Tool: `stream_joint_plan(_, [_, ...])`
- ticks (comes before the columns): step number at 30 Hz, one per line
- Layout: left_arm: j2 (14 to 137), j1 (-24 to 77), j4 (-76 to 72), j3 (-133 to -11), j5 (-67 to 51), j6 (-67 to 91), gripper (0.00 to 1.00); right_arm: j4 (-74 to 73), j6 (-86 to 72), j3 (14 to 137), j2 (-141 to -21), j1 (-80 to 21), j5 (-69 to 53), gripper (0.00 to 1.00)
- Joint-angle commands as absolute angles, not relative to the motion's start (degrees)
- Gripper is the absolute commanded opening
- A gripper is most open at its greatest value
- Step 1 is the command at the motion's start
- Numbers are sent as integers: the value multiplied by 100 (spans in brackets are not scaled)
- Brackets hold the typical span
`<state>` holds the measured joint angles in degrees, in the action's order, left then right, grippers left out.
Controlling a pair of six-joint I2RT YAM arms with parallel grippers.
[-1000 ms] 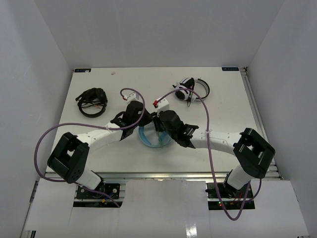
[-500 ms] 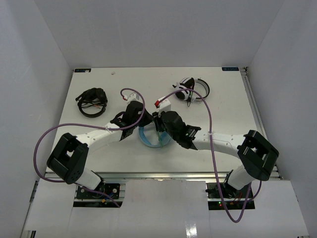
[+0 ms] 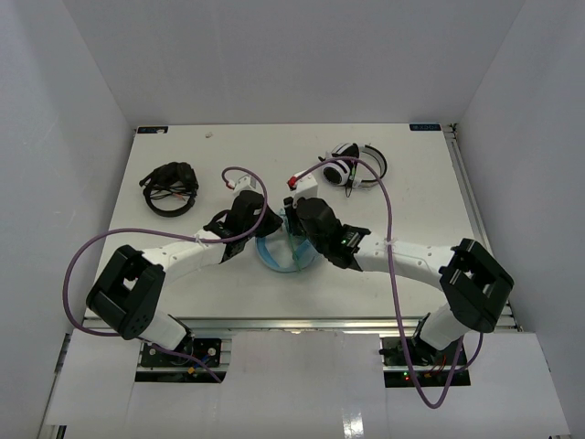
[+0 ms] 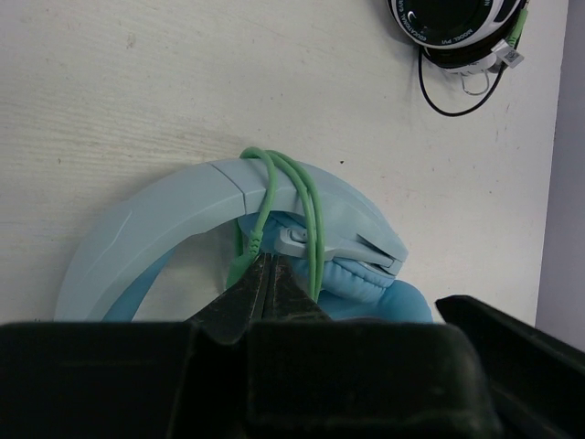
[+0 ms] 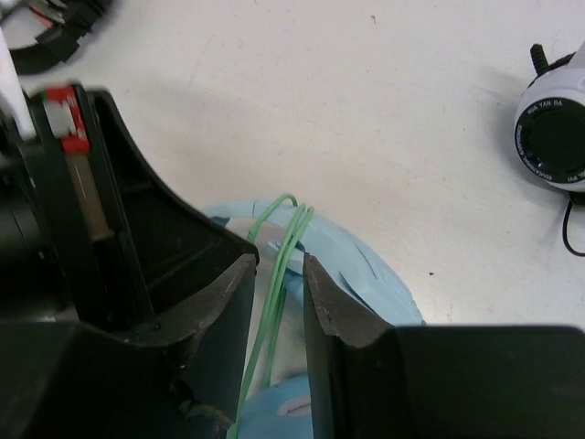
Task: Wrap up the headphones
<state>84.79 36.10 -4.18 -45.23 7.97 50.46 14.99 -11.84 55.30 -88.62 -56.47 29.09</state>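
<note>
The light blue headphones (image 3: 281, 261) lie on the table between both arms, with the headband (image 4: 164, 206) arched over the padded ear cups. The thin pale green cable (image 4: 313, 210) is looped over the headband in a few strands. My left gripper (image 4: 266, 259) is shut, its tips pinching the green cable, with the cable's plug (image 4: 239, 267) lying beside the left finger. My right gripper (image 5: 278, 262) is open, and strands of the cable (image 5: 274, 302) run through the narrow gap between its fingers without being pinched. In the top view both grippers (image 3: 267, 229) (image 3: 291, 230) meet over the headphones.
Black headphones (image 3: 169, 188) lie at the far left. White-and-black headphones (image 3: 355, 166) lie at the far right, also seen in the wrist views (image 4: 457, 23) (image 5: 553, 137). Purple arm cables (image 3: 388, 229) arc over the table. White walls enclose three sides.
My right gripper has shifted slightly toward the far side and its jaws have narrowed around the green cable. The left gripper stays shut and has barely moved.
</note>
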Motion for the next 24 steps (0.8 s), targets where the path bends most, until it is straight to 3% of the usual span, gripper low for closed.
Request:
stream_joint_plan(1, [8296, 3630, -581, -4402, 819, 5009, 0, 1208, -1379, 6254, -9110, -5456, 2751, 34])
stream_joint_plan(24, [8288, 3630, -703, -4245, 879, 4995, 0, 806, -1517, 6819, -10124, -5472, 2189, 34])
